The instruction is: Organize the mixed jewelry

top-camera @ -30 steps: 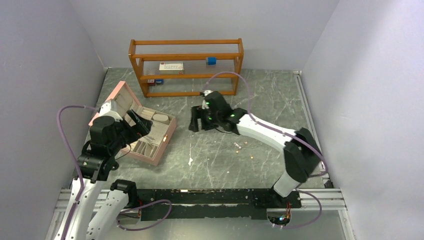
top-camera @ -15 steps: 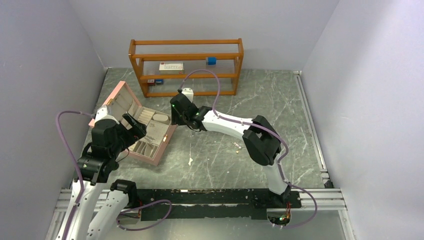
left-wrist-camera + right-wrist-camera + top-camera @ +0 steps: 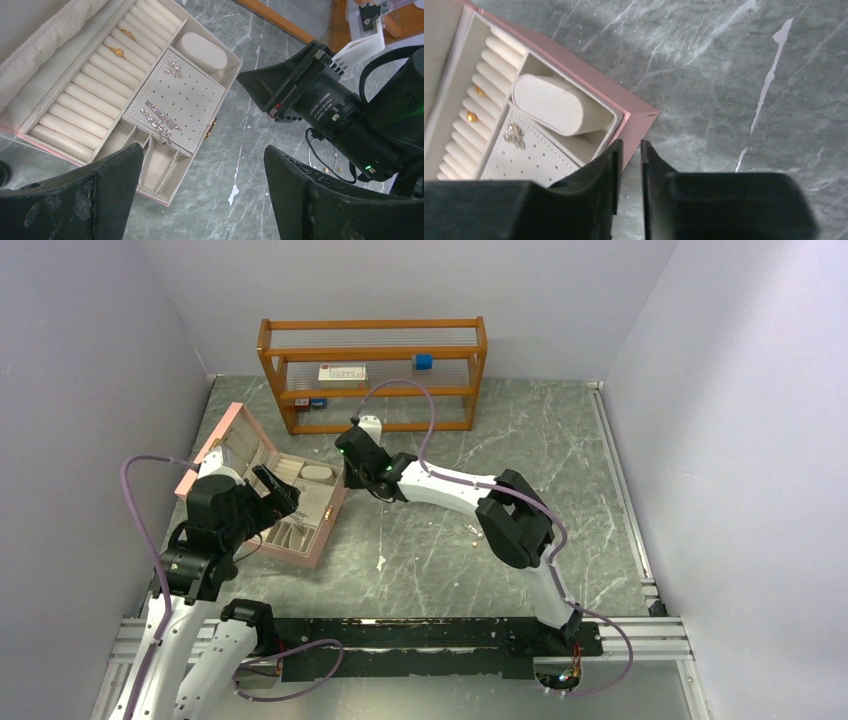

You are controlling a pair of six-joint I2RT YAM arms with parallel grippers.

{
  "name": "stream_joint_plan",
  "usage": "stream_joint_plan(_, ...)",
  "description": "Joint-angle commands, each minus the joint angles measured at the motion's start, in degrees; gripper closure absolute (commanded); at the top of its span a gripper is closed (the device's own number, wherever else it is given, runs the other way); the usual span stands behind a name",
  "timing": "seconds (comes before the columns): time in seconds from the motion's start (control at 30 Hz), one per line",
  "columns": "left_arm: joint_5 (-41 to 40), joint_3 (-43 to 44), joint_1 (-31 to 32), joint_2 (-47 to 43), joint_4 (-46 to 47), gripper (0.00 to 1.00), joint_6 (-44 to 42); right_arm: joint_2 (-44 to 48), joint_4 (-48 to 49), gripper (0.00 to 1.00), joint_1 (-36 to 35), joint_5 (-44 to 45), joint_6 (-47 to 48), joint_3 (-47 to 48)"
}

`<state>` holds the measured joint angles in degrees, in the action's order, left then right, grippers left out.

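Hovering the right gripper (image 3: pixel 629 150) over the corner of the open pink jewelry box (image 3: pixel 215 445) beside its oval cushion (image 3: pixel 556 105), pinching the fingers almost together (nothing visible in the thin gap). Hanging the left gripper (image 3: pixel 200 200) above the box, spreading its fingers wide and gripping nothing. Sitting at the left of the marble table (image 3: pixel 560 440), lid tilting back, carrying gold rings (image 3: pixel 117 50) in the rolls and sparkling earrings (image 3: pixel 160 117) on the perforated pad. Lying loose well to the right: small jewelry pieces (image 3: pixel 475 530).
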<state>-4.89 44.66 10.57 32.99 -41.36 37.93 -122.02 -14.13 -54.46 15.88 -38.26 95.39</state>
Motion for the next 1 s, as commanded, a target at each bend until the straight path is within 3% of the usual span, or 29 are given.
stream_joint_plan(0.0,0.57,0.25,-0.46,-0.70,1.46,0.06,-0.86,4.60,8.63,0.82,-0.24,-2.70,0.53,-5.20)
stream_joint_plan(0.07,0.79,0.15,-0.46,-0.61,1.59,0.06,-0.77,6.05,11.58,0.82,-0.23,-3.57,0.66,-7.04)
stream_joint_plan(0.23,3.17,-0.09,-0.46,-0.51,3.56,0.07,-1.66,5.24,10.75,0.58,-0.24,-2.79,0.37,-5.63)
stream_joint_plan(0.33,3.48,-0.19,-0.46,-0.30,3.83,0.07,-1.81,4.07,10.18,0.56,-0.26,-2.62,0.49,-4.71)
stream_joint_plan(0.67,2.87,0.14,-0.50,-0.40,2.84,0.07,-1.93,-3.08,4.26,0.56,-0.28,1.19,0.60,2.04)
stream_joint_plan(0.97,2.22,0.57,-0.46,-0.83,0.19,0.07,-1.55,-2.73,-2.41,0.72,-0.48,6.69,0.08,2.25)
